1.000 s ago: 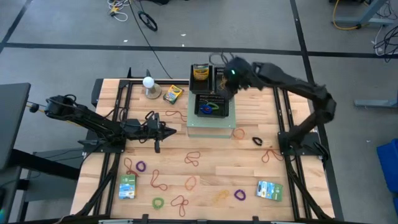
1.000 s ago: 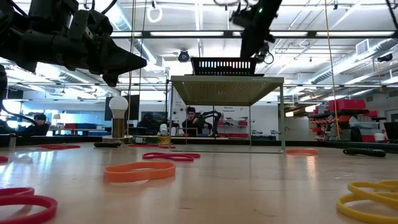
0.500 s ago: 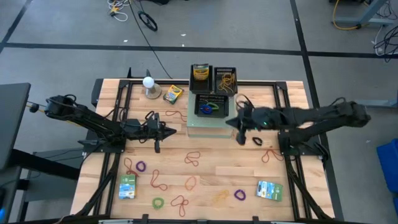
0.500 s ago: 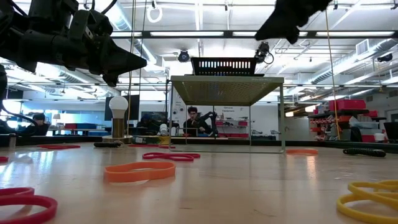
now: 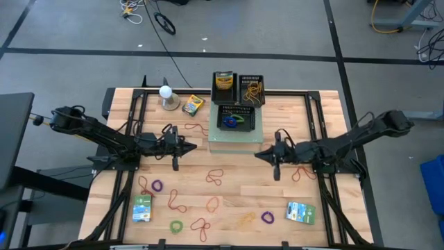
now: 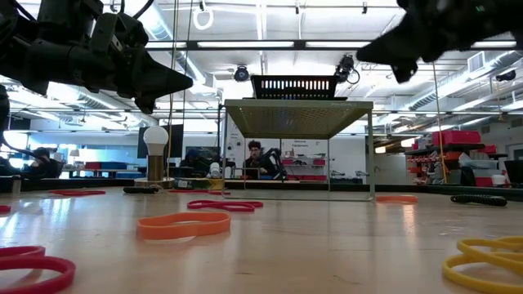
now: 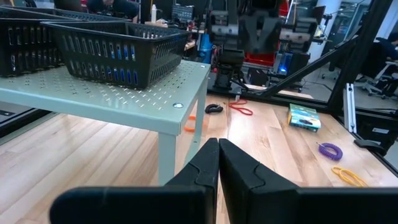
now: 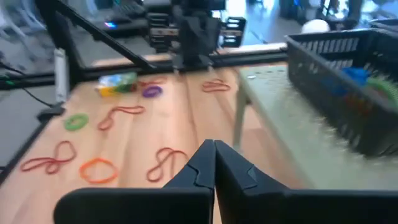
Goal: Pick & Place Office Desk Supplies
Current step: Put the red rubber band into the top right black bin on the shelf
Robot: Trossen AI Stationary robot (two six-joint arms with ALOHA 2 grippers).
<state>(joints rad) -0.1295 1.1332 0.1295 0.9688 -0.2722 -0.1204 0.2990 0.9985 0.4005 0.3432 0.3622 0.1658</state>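
Note:
Many rubber bands lie flat on the wooden table, among them a red one point(image 5: 215, 177), an orange one point(image 5: 213, 203), a green one point(image 5: 176, 226) and a purple one point(image 5: 267, 217). A yellow-green crayon box point(image 5: 193, 105) lies at the far left. Two green-blue packets point(image 5: 142, 207) point(image 5: 300, 212) lie near the front. My left gripper point(image 5: 192, 146) is shut and empty, left of the grey stand point(image 5: 236, 139). My right gripper point(image 5: 257, 155) is shut and empty, just right of the stand's near corner, pointing toward the table's left.
Three black baskets stand at the back: one point(image 5: 223, 81) holds a crayon box, one point(image 5: 251, 89) holds bands, and one point(image 5: 236, 118) sits on the stand with blue and green bands. A white ball on a round base point(image 5: 166, 94) stands far left.
My right gripper has swung away from above the far baskets, toward the table's near edge and down. It has tipped from pointing down to nearly level and now hangs beside the stand's right near corner. My left arm has kept still.

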